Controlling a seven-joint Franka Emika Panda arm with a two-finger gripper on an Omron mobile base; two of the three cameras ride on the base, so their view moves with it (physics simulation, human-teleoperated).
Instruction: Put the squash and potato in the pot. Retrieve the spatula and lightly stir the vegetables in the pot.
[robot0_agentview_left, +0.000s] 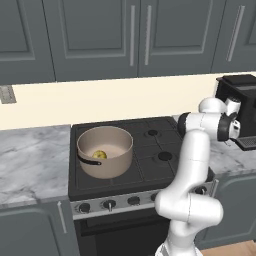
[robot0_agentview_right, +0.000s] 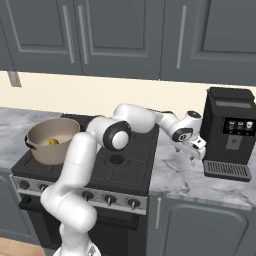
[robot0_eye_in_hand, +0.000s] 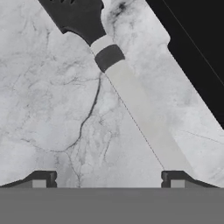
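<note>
The spatula lies flat on the marble counter in the hand view, its light-grey handle (robot0_eye_in_hand: 140, 109) running diagonally down from the dark blade (robot0_eye_in_hand: 78, 17). My gripper (robot0_eye_in_hand: 109, 181) hangs just above it, open. The handle's lower end passes by the right fingertip (robot0_eye_in_hand: 175, 178), and nothing is held. From the right base view the gripper (robot0_agentview_right: 196, 152) is low over the counter beside the stove. The beige pot (robot0_agentview_left: 112, 165) (robot0_agentview_right: 47, 152) stands on the stove's left burner with the yellow squash (robot0_agentview_left: 99, 155) (robot0_agentview_right: 51, 142) inside. The potato is hidden.
A black coffee machine (robot0_agentview_right: 230, 130) (robot0_agentview_left: 240, 97) stands on the counter right next to the gripper. The black stove top (robot0_agentview_left: 155, 150) lies between pot and gripper. Grey wall cabinets (robot0_agentview_left: 95, 35) hang above.
</note>
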